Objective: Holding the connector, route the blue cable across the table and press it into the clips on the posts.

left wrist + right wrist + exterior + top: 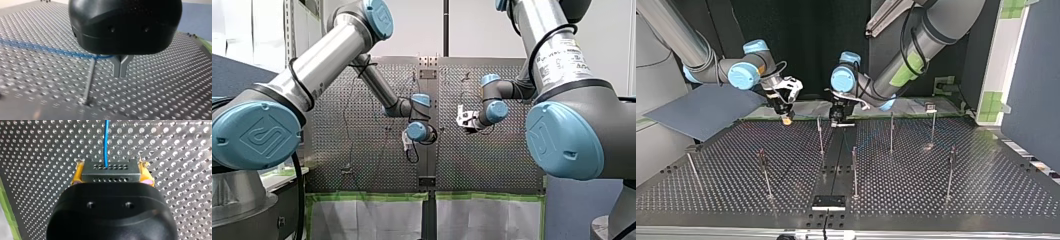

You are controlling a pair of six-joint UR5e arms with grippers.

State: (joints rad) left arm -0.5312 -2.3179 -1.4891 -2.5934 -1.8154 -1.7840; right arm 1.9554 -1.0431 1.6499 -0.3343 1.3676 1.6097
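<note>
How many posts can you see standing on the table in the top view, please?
7. Nearer the camera, four posts: far left, left, middle, right. Farther back, three. More may be hidden.

front view: bright, even | top view: dark backdrop [801, 30], glare on table [928, 147] | right wrist view: glints
</note>
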